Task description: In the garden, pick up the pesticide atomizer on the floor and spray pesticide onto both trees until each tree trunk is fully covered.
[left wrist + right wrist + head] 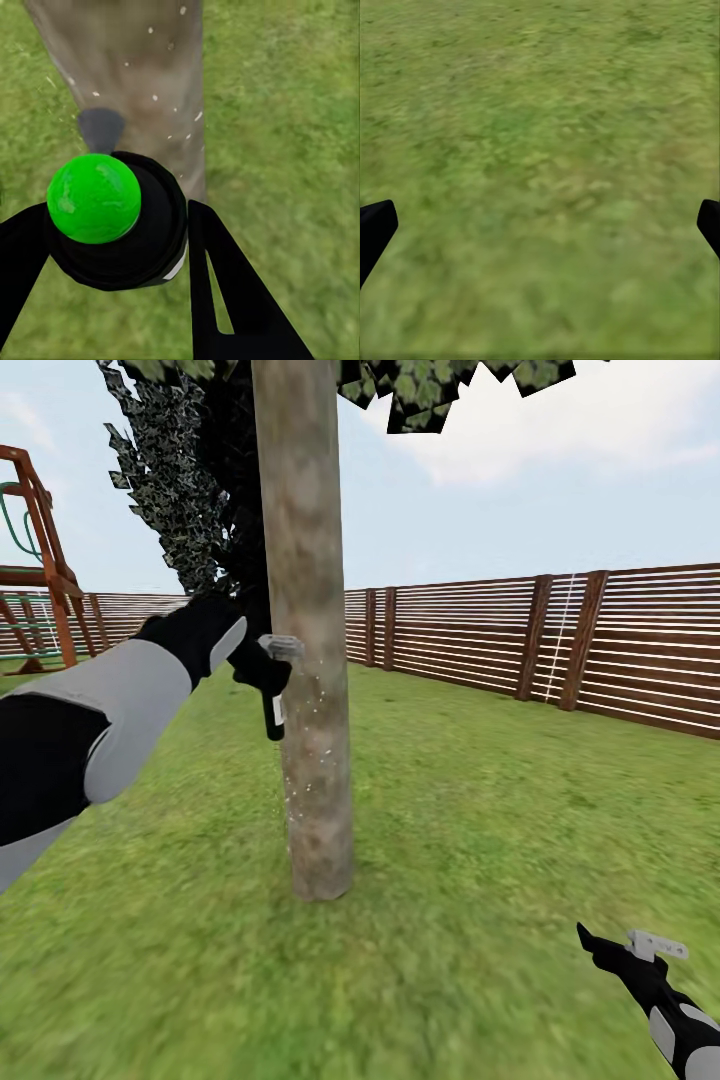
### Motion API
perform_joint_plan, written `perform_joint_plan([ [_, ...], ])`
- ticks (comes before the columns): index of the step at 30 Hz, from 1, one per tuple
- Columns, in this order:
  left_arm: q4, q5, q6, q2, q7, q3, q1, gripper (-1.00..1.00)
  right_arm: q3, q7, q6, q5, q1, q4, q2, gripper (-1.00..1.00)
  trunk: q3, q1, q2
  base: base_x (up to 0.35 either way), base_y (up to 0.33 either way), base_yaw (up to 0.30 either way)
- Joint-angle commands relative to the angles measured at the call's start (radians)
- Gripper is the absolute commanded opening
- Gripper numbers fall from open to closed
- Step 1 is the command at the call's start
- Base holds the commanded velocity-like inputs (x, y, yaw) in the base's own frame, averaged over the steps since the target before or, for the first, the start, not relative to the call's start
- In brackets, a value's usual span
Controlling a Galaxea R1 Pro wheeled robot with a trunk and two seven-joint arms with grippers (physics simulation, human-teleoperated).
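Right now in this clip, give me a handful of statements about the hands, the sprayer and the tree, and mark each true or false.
1. The left hand holds the pesticide atomizer up beside the tree trunk. True.
2. The right hand grips a second sprayer. False: it is open and holds nothing, low over the grass.
3. Pale droplets speckle the trunk near the atomizer. True.
4. The atomizer's top carries a red ball. False: it is green.
5. The trunk stands on grey paving. False: it rises from the grass.
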Motion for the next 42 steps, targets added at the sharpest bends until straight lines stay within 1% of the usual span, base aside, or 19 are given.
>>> perform_joint_plan([
  [1,0.007,0.0,0.0,0.0,0.0,0.0,-0.003,-1.0,0.0,0.0,0.0,0.0,0.0,0.0,0.0,1.0,0.0,0.0,0.0,0.0,0.0,0.0],
  [5,0.051,0.0,0.0,-0.001,-0.001,-0.002,-0.004,-1.0,0.0,0.0,0.0,0.0,0.0,0.0,0.0,1.0,0.0,0.0,0.0,0.0,0.0,0.0],
  [7,0.104,-0.001,-0.001,-0.002,-0.001,-0.004,-0.004,-1.0,0.0,0.0,0.0,0.0,0.0,0.001,0.0,1.0,0.0,0.0,0.0,0.0,0.0,0.0],
  [8,0.117,-0.002,-0.002,-0.002,-0.001,-0.005,-0.003,-1.0,0.0,0.0,0.0,0.0,0.0,0.001,0.0,1.0,0.0,0.0,0.0,0.0,0.0,0.0],
  [14,0.131,-0.002,-0.006,-0.003,-0.001,-0.005,0.012,-1.0,0.0,0.0,0.0,0.0,0.0,0.0,0.0,1.0,0.0,0.0,0.0,0.0,0.0,0.0],
  [18,0.131,-0.002,-0.009,-0.003,-0.001,-0.005,0.069,-1.0,0.0,0.0,0.0,0.0,0.0,0.001,0.0,1.0,0.0,0.0,0.0,0.0,0.0,0.0],
  [22,0.13,-0.004,-0.019,-0.008,-0.001,-0.006,0.183,-1.0,0.0,0.0,0.0,0.0,0.0,0.001,0.0,1.0,0.0,0.0,0.0,0.0,0.0,0.0],
  [25,0.13,-0.005,-0.029,-0.01,-0.001,-0.006,0.227,-1.0,0.001,0.0,0.0,0.0,0.0,0.0,0.0,1.0,0.0,0.0,0.0,0.0,0.0,0.0],
  [27,0.13,-0.005,-0.034,-0.011,-0.001,-0.006,0.266,-1.0,0.001,0.0,0.0,0.0,0.0,0.0,0.0,1.0,0.0,0.0,0.0,0.0,0.0,0.0],
  [28,0.13,-0.006,-0.036,-0.011,-0.001,-0.006,0.276,-1.0,0.001,0.0,0.0,0.0,0.0,0.0,0.0,1.0,0.0,0.0,0.0,0.0,0.0,0.0],
  [30,0.13,-0.005,-0.06,-0.011,-0.001,-0.006,0.298,-1.0,0.001,0.0,0.0,0.0,0.0,0.001,0.0,1.0,0.0,0.0,0.0,0.0,0.0,0.0],
  [31,0.13,-0.005,-0.078,-0.011,-0.001,-0.006,0.321,-1.0,0.001,0.0,0.0,0.0,0.0,0.001,0.0,1.0,0.0,0.0,0.0,0.0,0.0,0.0],
  [35,0.13,-0.006,-0.093,-0.011,-0.001,-0.006,0.372,-1.0,0.001,0.0,0.0,0.0,0.0,0.001,0.0,1.0,0.0,0.0,0.0,0.0,0.0,0.0],
  [37,0.13,-0.006,-0.121,-0.011,-0.001,-0.006,0.416,-1.0,0.001,0.0,0.0,0.0,0.0,0.001,0.0,1.0,0.0,0.0,0.0,0.0,0.0,0.0],
  [40,0.129,-0.006,-0.129,-0.011,0.0,-0.006,0.467,-1.0,0.0,0.001,0.0,0.0,0.0,0.0,0.0,1.0,0.0,0.0,0.0,0.0,0.0,0.0],
  [42,0.129,-0.007,-0.149,-0.011,0.0,-0.006,0.5,-1.0,0.0,0.001,0.0,0.0,0.0,-0.001,0.0,1.0,0.0,0.0,0.0,0.0,0.0,0.023],
])
